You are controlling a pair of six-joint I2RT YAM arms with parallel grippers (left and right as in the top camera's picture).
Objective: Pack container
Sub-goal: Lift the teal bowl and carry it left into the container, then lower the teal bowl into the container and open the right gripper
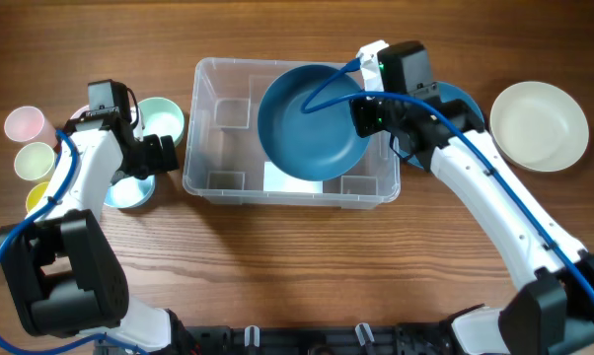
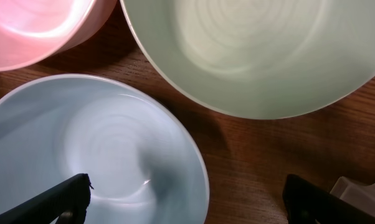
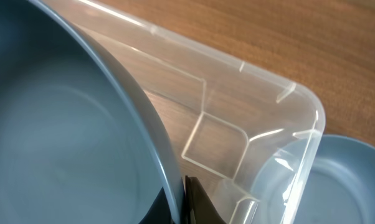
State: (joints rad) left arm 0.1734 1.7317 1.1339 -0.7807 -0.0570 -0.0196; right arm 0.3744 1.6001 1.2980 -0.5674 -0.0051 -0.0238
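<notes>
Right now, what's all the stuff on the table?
container: one, clear, middle.
big bowl: one, dark blue, tilted into container.
blue plate: one, blue, right of container.
cream plate: one, cream, far right.
mint bowl: one, pale green, left of container.
light blue bowl: one, light blue, beside mint bowl.
pink cup, green cup, yellow cup: one each, far left.
left gripper: one, black, open above light blue bowl.
right gripper: one, black, shut on big bowl.

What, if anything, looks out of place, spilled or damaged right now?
Nothing stands out. The right gripper holds the dark blue bowl by its rim over the right half of the container. No spill or breakage shows.
</notes>
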